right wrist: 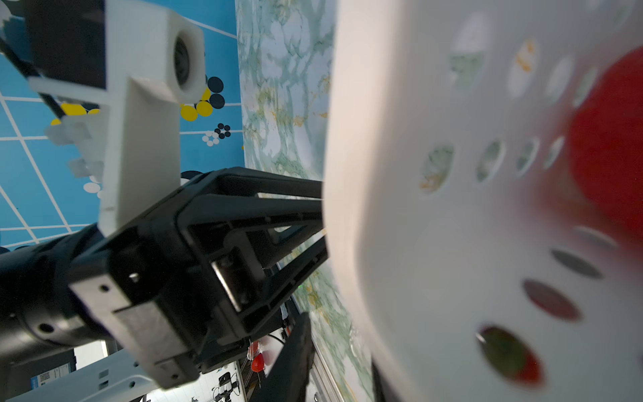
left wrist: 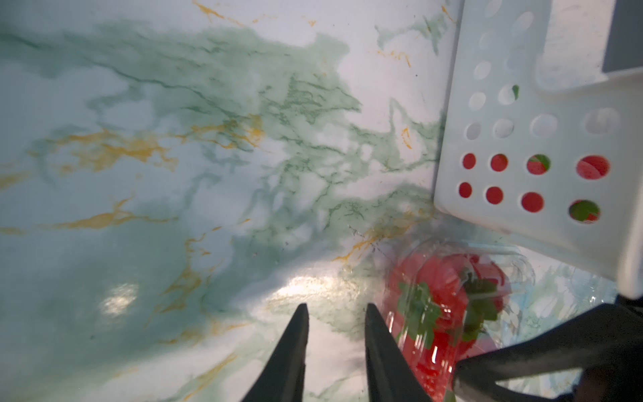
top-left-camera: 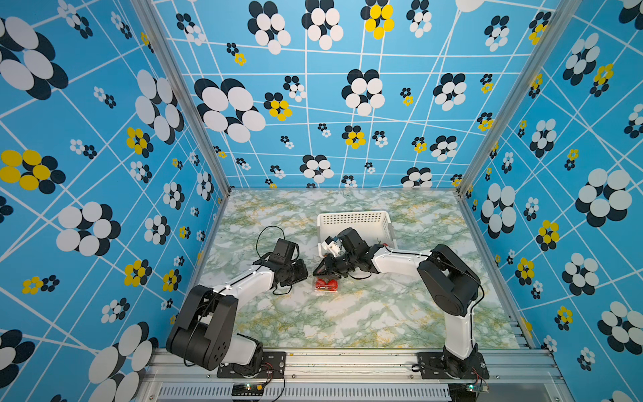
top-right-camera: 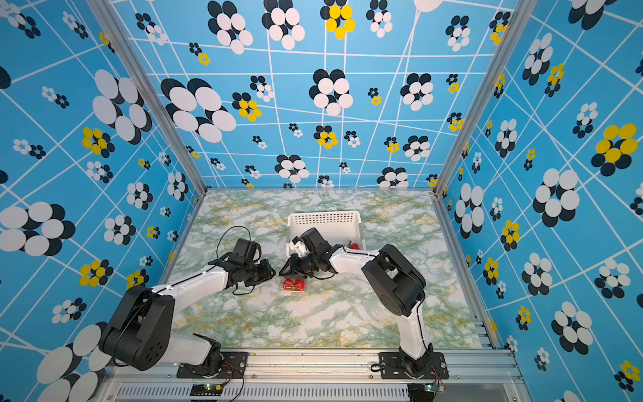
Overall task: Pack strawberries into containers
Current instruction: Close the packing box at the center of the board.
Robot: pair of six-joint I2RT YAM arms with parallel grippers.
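A clear container (top-left-camera: 326,284) (top-right-camera: 295,284) holding strawberries (left wrist: 449,296) lies on the table just in front of the basket. In both top views the two grippers meet over its far edge. My left gripper (left wrist: 336,309) (top-left-camera: 305,275) hangs beside the container with its jaws a little apart and nothing between them. My right gripper (right wrist: 339,348) (top-left-camera: 318,269) is at the container's other side, one finger (left wrist: 542,344) reaching over it. Its jaws stand apart, and one finger is partly hidden by the basket wall. More strawberries (top-right-camera: 354,246) (left wrist: 591,167) lie in the basket.
The white perforated basket (top-left-camera: 355,222) (left wrist: 522,115) (right wrist: 435,226) stands right behind the container, very close to both grippers. The left gripper's body (right wrist: 208,243) fills much of the right wrist view. Marbled table (top-left-camera: 348,320) stretches in front; patterned walls enclose three sides.
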